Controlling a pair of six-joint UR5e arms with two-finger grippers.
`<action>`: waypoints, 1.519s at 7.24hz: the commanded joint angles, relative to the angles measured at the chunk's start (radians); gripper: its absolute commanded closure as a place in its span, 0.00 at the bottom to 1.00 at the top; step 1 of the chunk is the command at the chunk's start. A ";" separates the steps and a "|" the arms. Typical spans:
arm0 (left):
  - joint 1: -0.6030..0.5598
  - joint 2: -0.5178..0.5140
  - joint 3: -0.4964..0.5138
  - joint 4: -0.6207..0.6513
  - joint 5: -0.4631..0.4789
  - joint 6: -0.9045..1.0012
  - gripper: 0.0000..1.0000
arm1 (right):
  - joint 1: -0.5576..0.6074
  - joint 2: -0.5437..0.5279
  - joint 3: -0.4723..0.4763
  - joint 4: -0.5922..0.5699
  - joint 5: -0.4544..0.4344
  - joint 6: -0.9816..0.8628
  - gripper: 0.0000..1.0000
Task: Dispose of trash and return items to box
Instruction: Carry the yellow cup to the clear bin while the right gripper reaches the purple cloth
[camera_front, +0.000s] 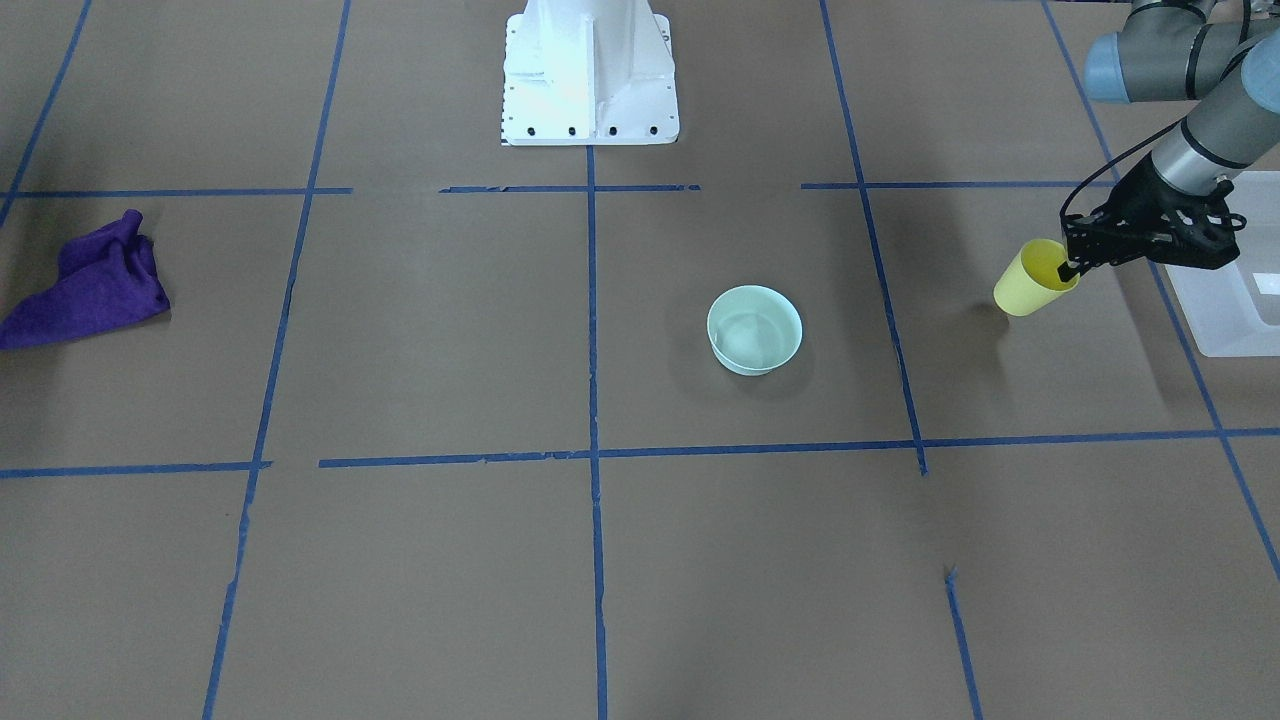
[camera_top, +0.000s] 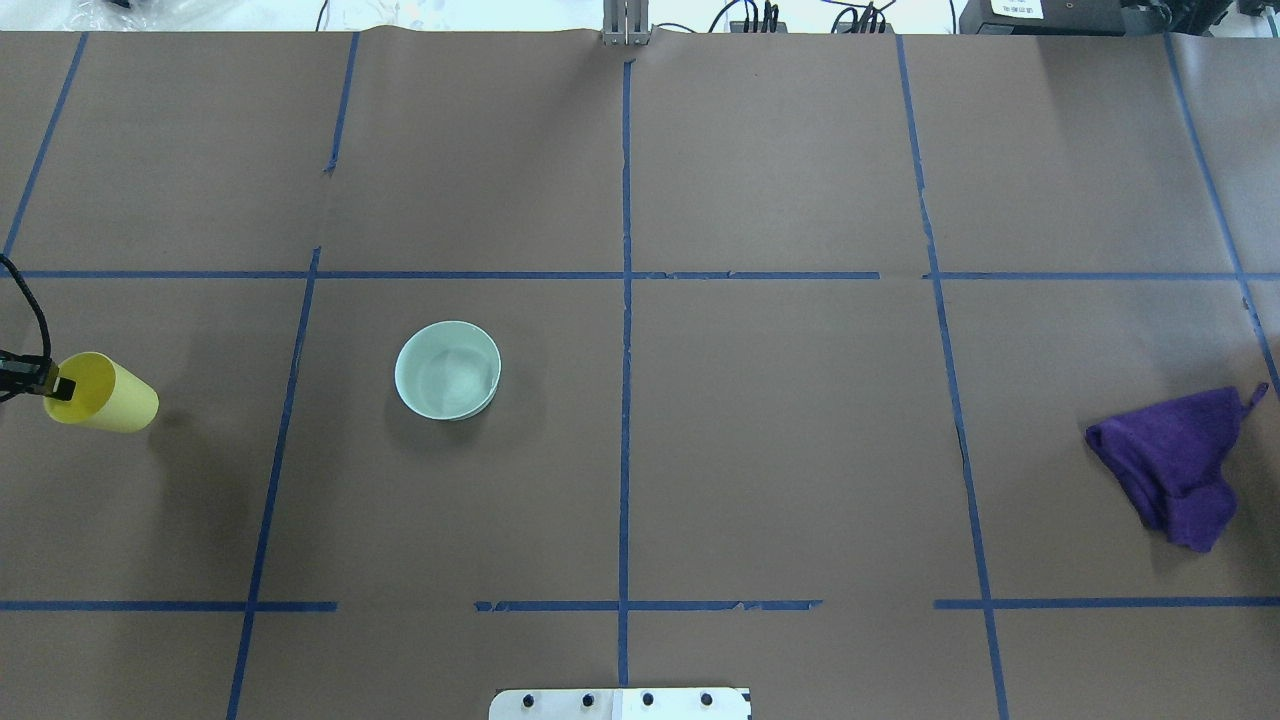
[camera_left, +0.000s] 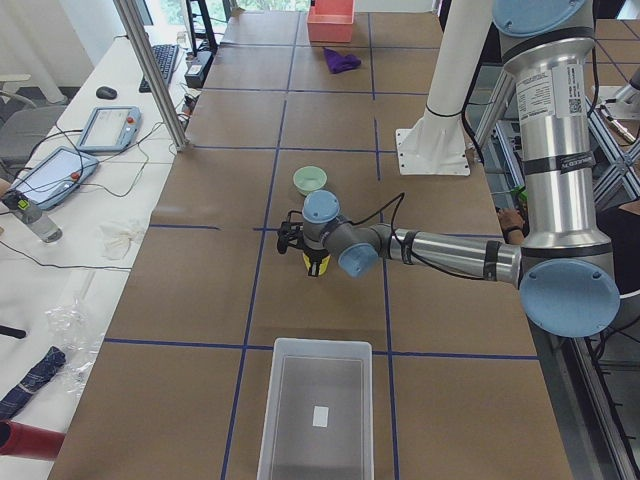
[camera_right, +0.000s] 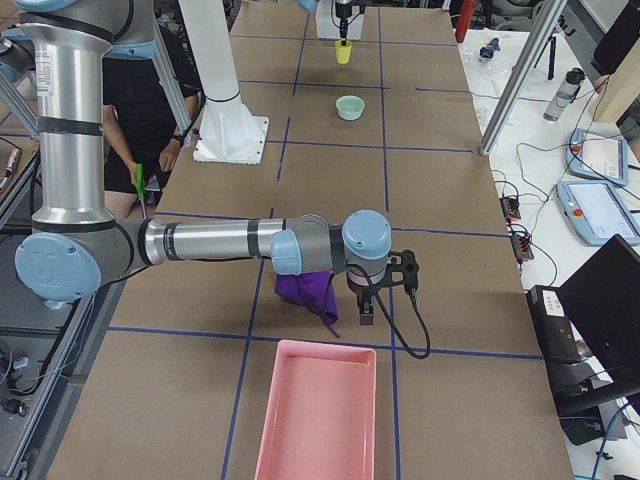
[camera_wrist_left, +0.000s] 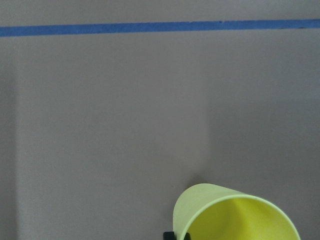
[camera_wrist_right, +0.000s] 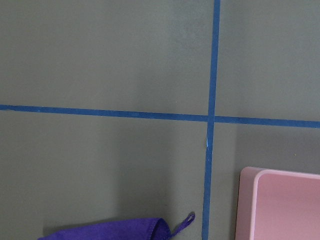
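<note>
Near left end of table (camera_front: 700, 560), left claw (camera_front: 1070, 269) is pinching cup (camera_front: 1028, 287) by rim only; thin grip prob risking slip en route to bin (camera_front: 1215, 322).

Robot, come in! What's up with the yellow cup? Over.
Left gripper shut on rim of yellow plastic cup, tilted. Right gripper beside purple cloth, wide open. Nothing between cup and translucent white plastic bin.

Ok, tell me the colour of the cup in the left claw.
Bright yellow; the cup shows best in the exterior front-facing view.
</note>
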 joint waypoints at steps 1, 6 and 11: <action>-0.098 -0.010 -0.067 0.153 -0.041 0.151 1.00 | -0.033 -0.005 -0.007 0.006 0.001 0.000 0.00; -0.328 -0.161 -0.092 0.537 -0.031 0.541 1.00 | -0.242 -0.068 -0.003 0.385 -0.034 0.426 0.00; -0.505 -0.246 -0.078 0.690 0.065 0.786 1.00 | -0.507 -0.166 0.002 0.574 -0.134 0.487 0.00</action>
